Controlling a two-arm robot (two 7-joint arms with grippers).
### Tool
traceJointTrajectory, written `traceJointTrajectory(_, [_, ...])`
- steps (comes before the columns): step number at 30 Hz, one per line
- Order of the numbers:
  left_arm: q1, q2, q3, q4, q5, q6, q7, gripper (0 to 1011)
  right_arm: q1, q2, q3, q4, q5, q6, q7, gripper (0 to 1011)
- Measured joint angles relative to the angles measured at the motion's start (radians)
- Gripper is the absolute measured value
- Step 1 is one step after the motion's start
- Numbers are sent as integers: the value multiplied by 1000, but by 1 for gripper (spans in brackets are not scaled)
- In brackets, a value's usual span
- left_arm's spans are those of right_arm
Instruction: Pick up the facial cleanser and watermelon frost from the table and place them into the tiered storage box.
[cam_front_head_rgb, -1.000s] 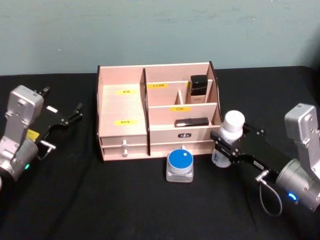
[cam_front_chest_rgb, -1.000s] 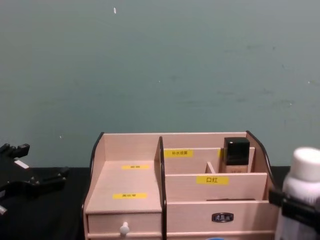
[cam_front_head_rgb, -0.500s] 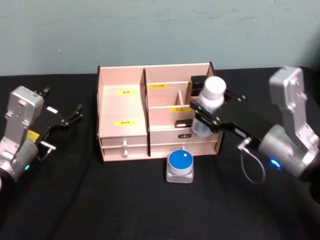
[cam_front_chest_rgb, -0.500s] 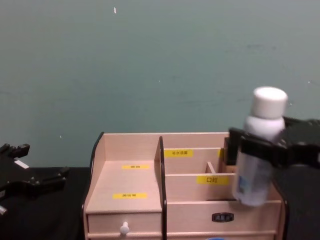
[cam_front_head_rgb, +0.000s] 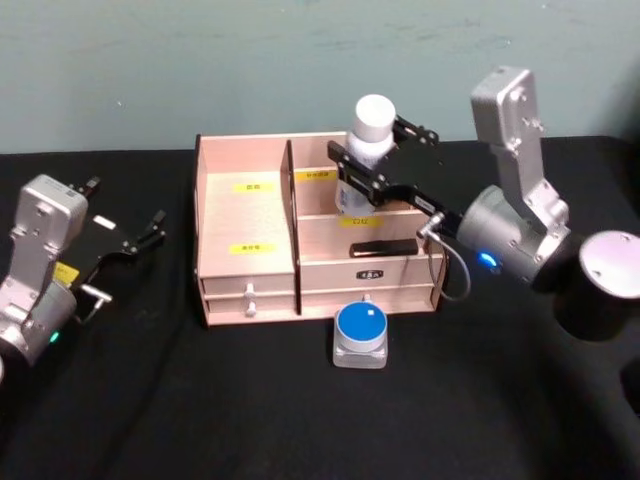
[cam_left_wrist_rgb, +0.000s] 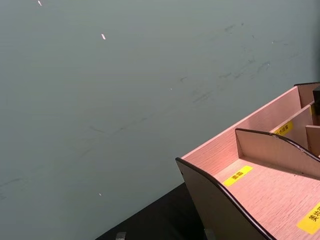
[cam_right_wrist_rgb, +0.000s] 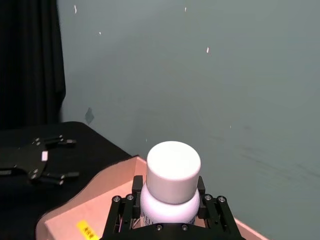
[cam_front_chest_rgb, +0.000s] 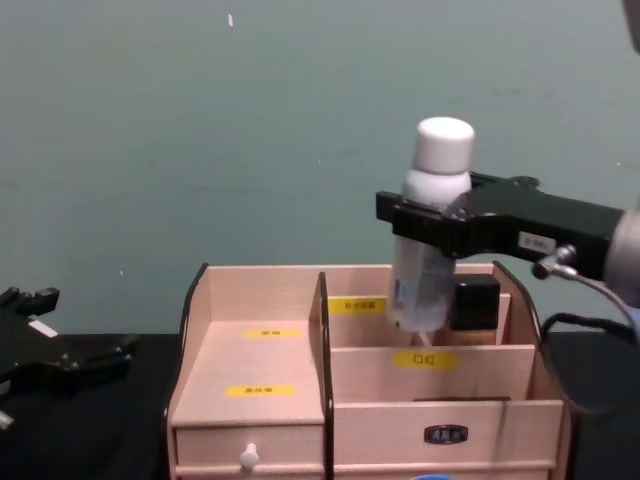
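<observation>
A white bottle (cam_front_head_rgb: 372, 118) with a white cap and a blue-printed label hangs slightly tilted, with my right gripper (cam_front_head_rgb: 375, 152) shut on its body. Its base (cam_front_chest_rgb: 415, 318) is low over the back middle compartment of the tiered storage box (cam_front_head_rgb: 245, 215), the pale-wood organiser with yellow labels. From the right wrist, the cap (cam_right_wrist_rgb: 174, 167) rises between the fingers. A small clear jar with a round blue lid (cam_front_head_rgb: 360, 322) stands on the table just in front of the box. I cannot tell which of the two is the facial cleanser and which the watermelon frost. My left gripper (cam_front_head_rgb: 122, 205) rests open at the table's left.
A black block (cam_front_chest_rgb: 472, 300) stands in the box's back right compartment, close beside the bottle. A flat black item (cam_front_head_rgb: 383, 246) lies in the front right compartment. The table is covered in black cloth (cam_front_head_rgb: 200, 400), with a teal wall behind.
My right arm has lifted the white bottle from the box's right front corner up and leftward over the back compartments. The left arm and the blue-lidded jar have stayed put.
</observation>
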Motion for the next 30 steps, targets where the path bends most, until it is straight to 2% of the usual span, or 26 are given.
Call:
traceJointTrajectory(13, [0,0,0,0,0,0,0,1010,152,-91,-39,249,11,-72,47,600])
traceJointTrajectory(21, [0,0,0,0,0,0,0,1010,188,-114,-49,318,8,-84,50,600])
traceJointTrajectory(30, [0,0,0,0,0,0,0,1010,200,-116,-51,342,-2,-84,45,600])
